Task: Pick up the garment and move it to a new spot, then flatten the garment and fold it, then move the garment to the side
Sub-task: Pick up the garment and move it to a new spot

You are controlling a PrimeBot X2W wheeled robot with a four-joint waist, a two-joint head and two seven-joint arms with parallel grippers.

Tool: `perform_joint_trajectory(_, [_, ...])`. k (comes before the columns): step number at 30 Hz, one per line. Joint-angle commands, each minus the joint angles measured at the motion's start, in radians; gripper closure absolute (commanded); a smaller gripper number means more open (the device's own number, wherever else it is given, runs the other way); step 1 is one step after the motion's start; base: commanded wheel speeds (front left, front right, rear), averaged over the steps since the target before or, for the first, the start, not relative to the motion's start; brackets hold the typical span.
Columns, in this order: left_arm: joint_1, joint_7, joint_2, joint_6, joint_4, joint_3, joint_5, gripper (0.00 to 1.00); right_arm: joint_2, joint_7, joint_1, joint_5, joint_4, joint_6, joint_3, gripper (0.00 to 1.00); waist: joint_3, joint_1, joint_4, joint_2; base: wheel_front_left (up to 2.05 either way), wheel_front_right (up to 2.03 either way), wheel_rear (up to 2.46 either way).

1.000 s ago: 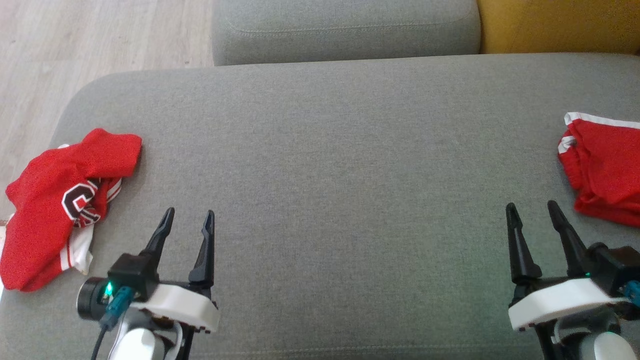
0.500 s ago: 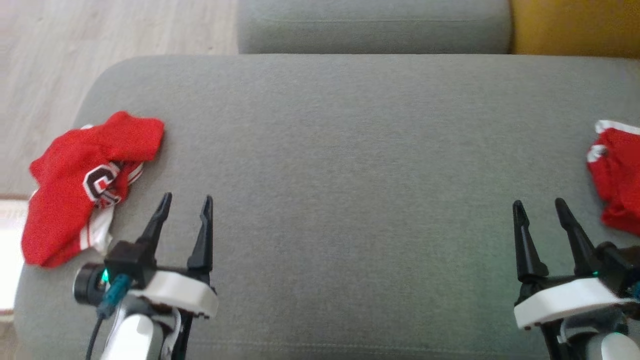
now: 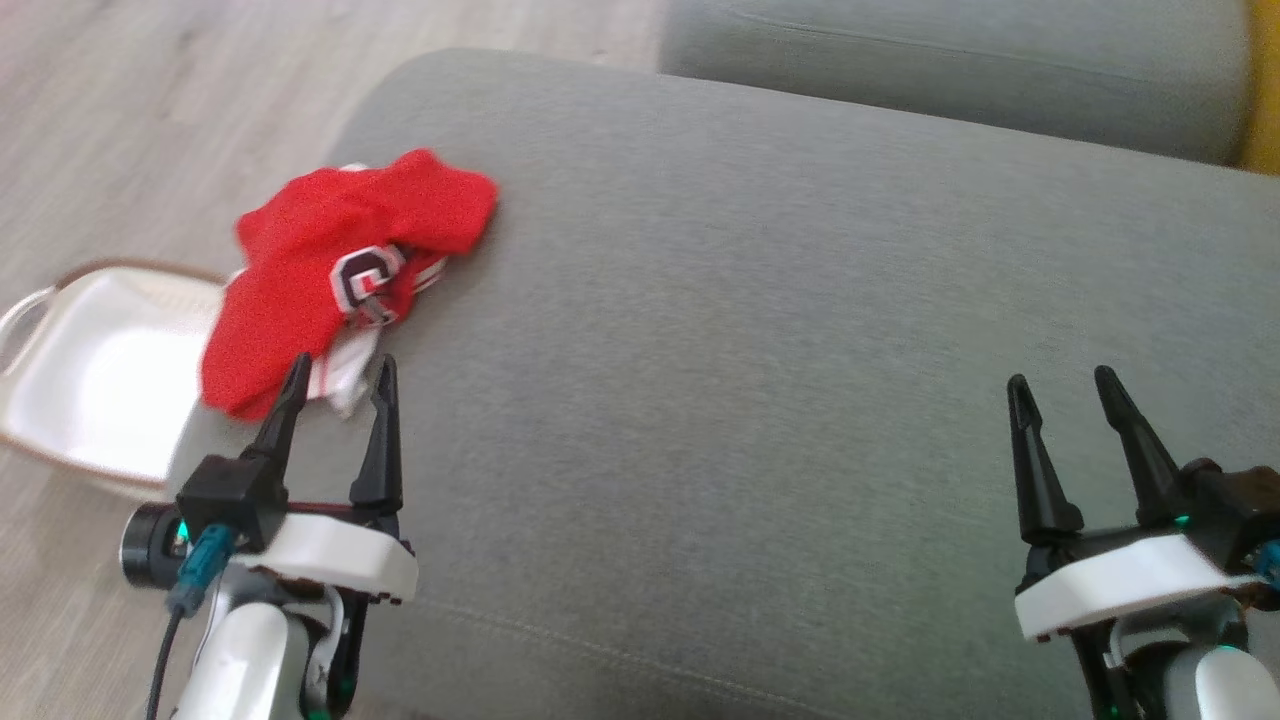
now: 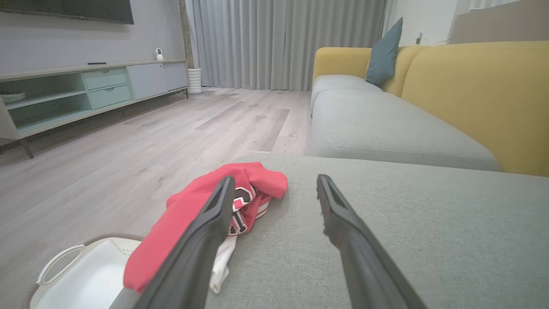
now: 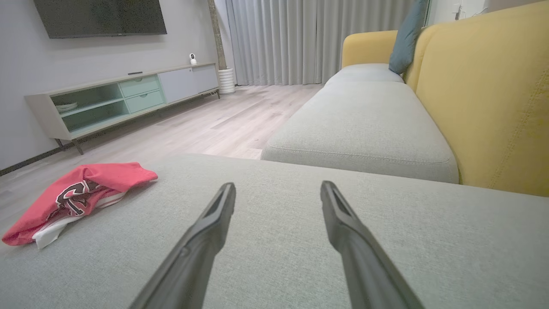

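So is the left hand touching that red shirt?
Cannot tell. Head and left wrist views show the left hand overlapping the red shirt, neither contact nor gap plain.

The view swung left, revealing a white basket (image 3: 110,370); left gripper (image 3: 342,362) now nears the garment (image 3: 330,235).

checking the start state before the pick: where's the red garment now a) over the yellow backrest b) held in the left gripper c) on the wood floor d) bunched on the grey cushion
d: the red garment lies bunched on the grey cushion, the left gripper open and empty.
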Motion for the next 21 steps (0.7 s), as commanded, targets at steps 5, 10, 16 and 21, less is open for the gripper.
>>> perform_joint_trajectory(5, [-0.054, -0.012, 0.025, 0.004, -0.036, 0.051, -0.002, 0.0, -0.006, 0.011, -0.053, -0.012, -0.047, 0.003, 0.03, 0.0, 0.007, 0.0, 0.078, 0.0, 0.0, 0.0, 0.0])
perform_joint_trajectory(10, [-0.05, -0.012, 0.022, 0.002, -0.056, 0.066, 0.001, 0.0, -0.006, 0.017, -0.057, -0.02, -0.052, 0.003, 0.031, 0.0, 0.018, 0.0, 0.098, 0.0, 0.0, 0.0, 0.0])
perform_joint_trajectory(16, [-0.064, -0.012, 0.015, -0.003, -0.069, 0.093, 0.005, 0.0, -0.006, 0.027, -0.077, -0.021, -0.062, 0.003, 0.038, 0.0, 0.068, 0.0, 0.089, 0.0, 0.0, 0.0, 0.0])
perform_joint_trajectory(21, [-0.13, -0.012, 0.005, -0.023, -0.059, 0.121, -0.001, 0.0, -0.006, 0.055, -0.106, -0.047, -0.094, 0.003, 0.037, 0.0, 0.16, 0.0, 0.07, 0.0, 0.0, 0.0, 0.0])
